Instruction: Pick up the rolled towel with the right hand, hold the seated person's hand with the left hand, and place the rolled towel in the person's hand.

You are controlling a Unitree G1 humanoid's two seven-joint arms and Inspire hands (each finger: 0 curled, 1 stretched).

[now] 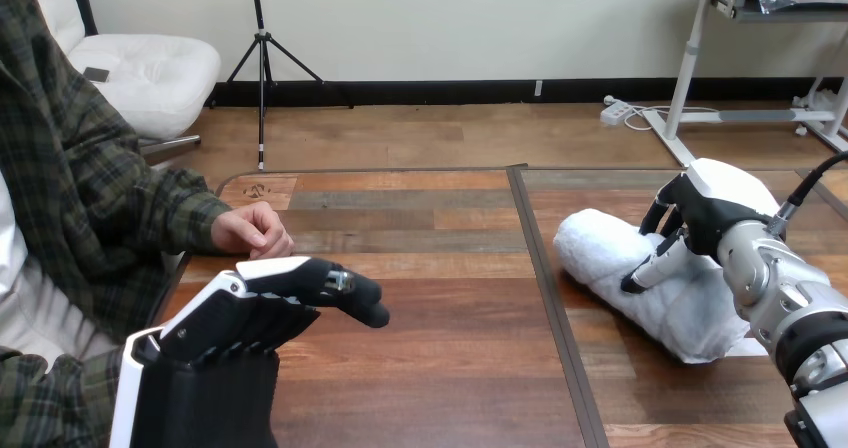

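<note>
Right hand [718,206] is down on the rolled towel [640,290], on the right half of the table [440,268]. The hand sits over the roll's middle, white back shell up. Its thumb [655,263] lies across the near side of the towel and its fingers curl over the far side, so it grips the roll. The towel is white and lies flat on the wood at a diagonal: one end points toward the table's middle, the other runs down right under the silver forearm [790,308]. It rests on the table, not lifted. It sits just right of the dark seam [553,298] that splits the tabletop front to back. Left hand [235,318] is at lower left, above the near left part of the table, turned edge-on with the white shell on its left side. Its fingers [362,303] are bent, point right toward the middle, and hold nothing, so that hand is open. The person's hand [250,230] rests on the table's left edge, loosely curled and holding nothing, with a plaid sleeve behind it. It lies just beyond the left hand with a gap between them, no contact. Person's hand and towel are well apart, on opposite sides of the seam.
</note>
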